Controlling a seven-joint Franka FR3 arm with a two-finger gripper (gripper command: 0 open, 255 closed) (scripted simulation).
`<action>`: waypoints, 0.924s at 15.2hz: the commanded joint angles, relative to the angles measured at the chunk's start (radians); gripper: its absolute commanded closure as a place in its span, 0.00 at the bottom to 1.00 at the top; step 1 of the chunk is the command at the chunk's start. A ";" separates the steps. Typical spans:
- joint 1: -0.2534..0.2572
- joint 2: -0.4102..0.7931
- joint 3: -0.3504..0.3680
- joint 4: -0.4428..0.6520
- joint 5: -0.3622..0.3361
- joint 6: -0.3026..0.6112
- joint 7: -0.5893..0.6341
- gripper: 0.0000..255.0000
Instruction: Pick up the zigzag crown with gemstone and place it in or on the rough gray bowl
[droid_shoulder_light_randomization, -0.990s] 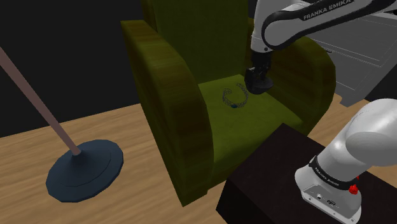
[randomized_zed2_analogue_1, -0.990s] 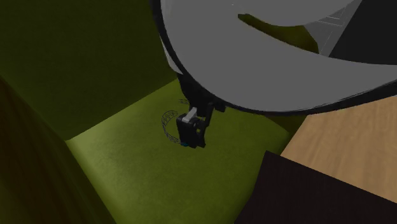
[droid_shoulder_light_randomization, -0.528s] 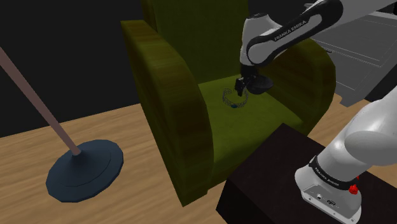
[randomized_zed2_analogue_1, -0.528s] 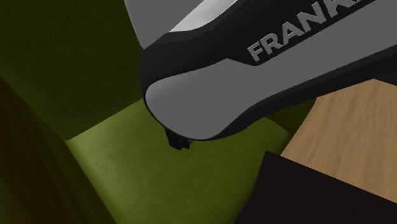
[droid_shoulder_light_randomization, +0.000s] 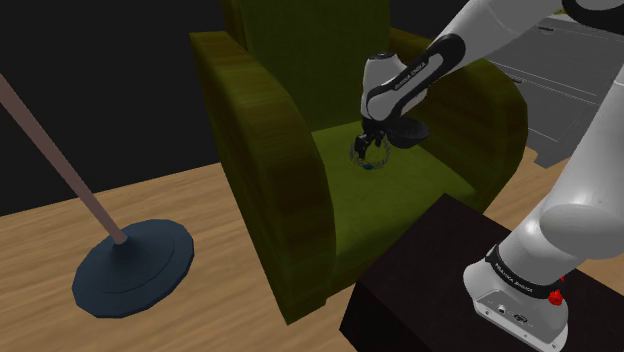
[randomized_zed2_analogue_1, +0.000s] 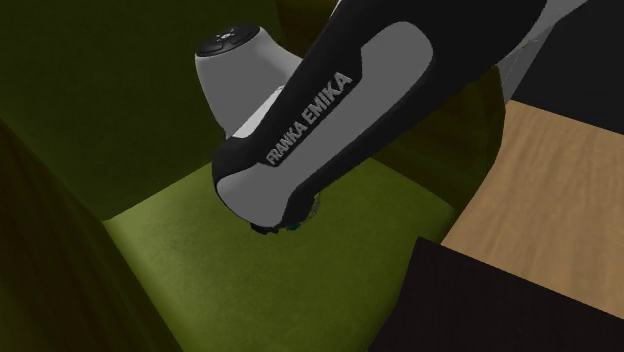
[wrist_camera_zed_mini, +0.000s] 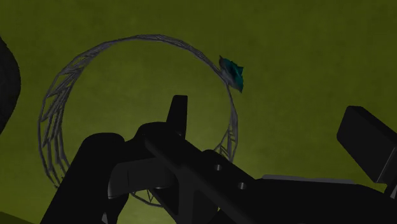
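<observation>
Nearest in the shoulder view, the stand (droid_shoulder_light_randomization: 420, 300) is sitting at lower right, a dark box; the white arm (droid_shoulder_light_randomization: 560, 215) is rising from it and reaching up and toward that view's left, over an olive-green armchair (droid_shoulder_light_randomization: 270, 190); a wooden floor (droid_shoulder_light_randomization: 200, 310) is running under both; at that view's left a round dark-blue lamp base (droid_shoulder_light_randomization: 133, 268) is standing on the boards, its brownish pole (droid_shoulder_light_randomization: 50, 150) slanting up out of frame.

Farther in, the gripper (droid_shoulder_light_randomization: 372, 148) is hanging low over the seat cushion (droid_shoulder_light_randomization: 400, 195), right at the crown (droid_shoulder_light_randomization: 366, 157); the crown is lying flat on the cushion, toward the back of the seat.

In the wrist view the crown (wrist_camera_zed_mini: 54, 127) is showing as a thin grey ring of zigzag wire, with a teal gemstone (wrist_camera_zed_mini: 232, 74) sitting on its rim; the gripper (wrist_camera_zed_mini: 267, 111) is released, its fingers standing wide apart; one finger (wrist_camera_zed_mini: 179, 111) is pointing down inside the ring and the other is standing outside it, so the stretch of rim just beside the gemstone is passing between them; whether the inner finger is touching the wire I cannot tell, the view being dark there.

In the second exterior view the forearm (randomized_zed2_analogue_1: 320, 120), lettered FRANKA EMIKA, is crossing in front of the seat, green cushion showing below it.

Farthest off in the shoulder view, the chair's tall back (droid_shoulder_light_randomization: 310, 60) is rising behind the seat; a grey drawer unit (droid_shoulder_light_randomization: 555, 95) is standing at upper right; a black area (droid_shoulder_light_randomization: 100, 70) is lying beyond the floor.
</observation>
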 joint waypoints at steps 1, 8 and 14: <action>-0.008 0.079 -0.001 0.050 0.004 0.036 -0.013 0.00; -0.019 0.205 -0.005 0.103 0.002 0.116 -0.018 0.00; -0.021 0.237 -0.008 0.108 -0.001 0.144 -0.016 0.00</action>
